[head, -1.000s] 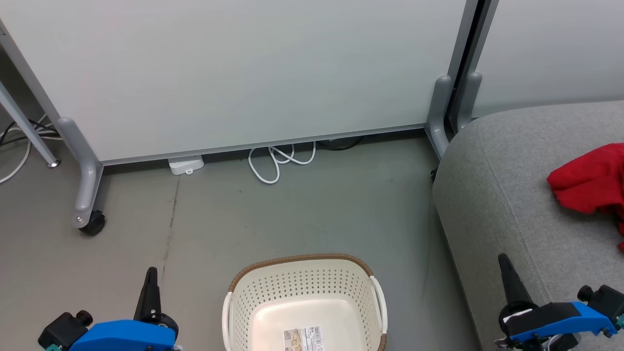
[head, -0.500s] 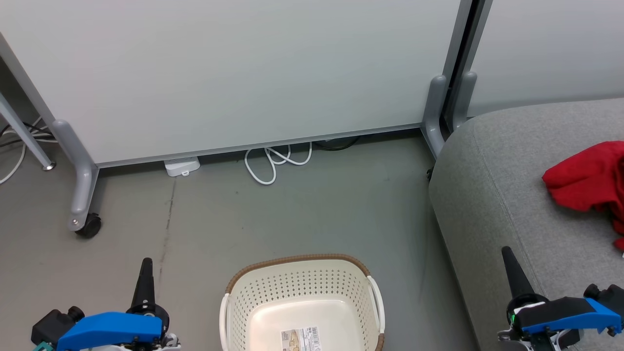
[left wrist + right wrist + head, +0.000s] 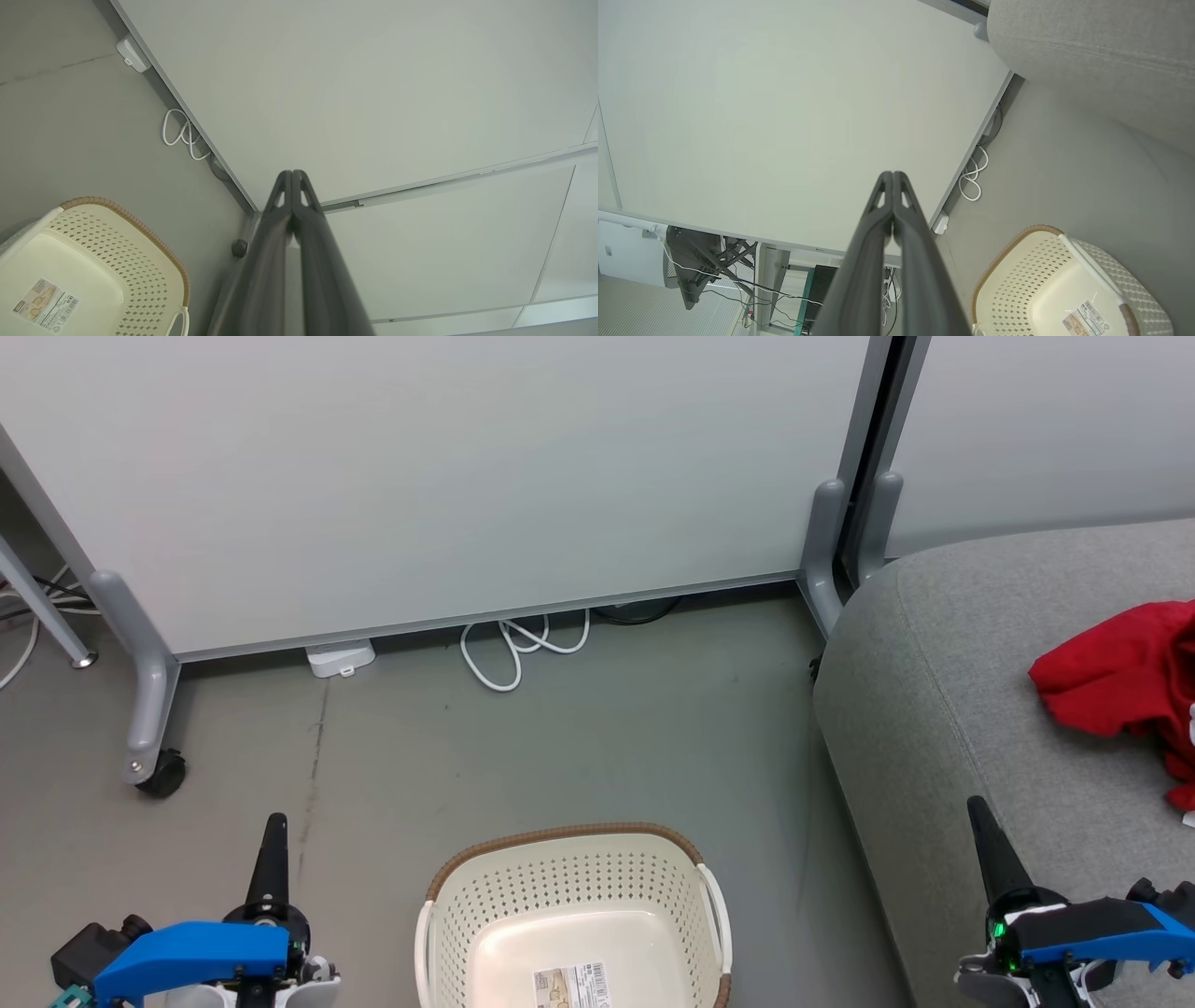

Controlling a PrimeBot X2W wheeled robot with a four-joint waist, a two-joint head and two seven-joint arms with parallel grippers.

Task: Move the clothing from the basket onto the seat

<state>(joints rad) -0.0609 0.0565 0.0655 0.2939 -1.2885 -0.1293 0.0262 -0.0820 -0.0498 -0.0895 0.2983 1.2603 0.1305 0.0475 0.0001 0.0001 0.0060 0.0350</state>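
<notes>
The clothing (image 3: pixel 1120 672) is lying in a crumpled red heap on top of the seat (image 3: pixel 943 728), at the right edge of the head view, where the frame is cutting part of it off and a sliver of white trim is peeking out. The seat is filling the right side of that view, its rounded grey corner reaching toward the partition panel (image 3: pixel 448 476) that is standing across the back. The basket (image 3: pixel 569 887) is sitting upright on the floor (image 3: pixel 607 747) at the bottom centre, just left of the seat but not touching it and well apart from the clothing. Its pale bottom is showing, with a printed label (image 3: pixel 565 985) sticking to it. The left end effector (image 3: pixel 274 831) is hanging at the lower left above the floor, left of the basket, with its two dark fingers (image 3: pixel 271 233) pressing together along their tips and nothing between them. The right end effector (image 3: pixel 980 817) is pointing up at the lower right, in front of the seat's near side, and its fingers (image 3: pixel 873 233) are likewise meeting tip to tip and gripping nothing. The right wrist view is showing them clear of the grey fabric. A looped white cable (image 3: pixel 518 649) and a small white box (image 3: pixel 340 659) are lying at the foot of the panel, and a black caster wheel (image 3: pixel 161 773) is resting on the floor at its left leg.
</notes>
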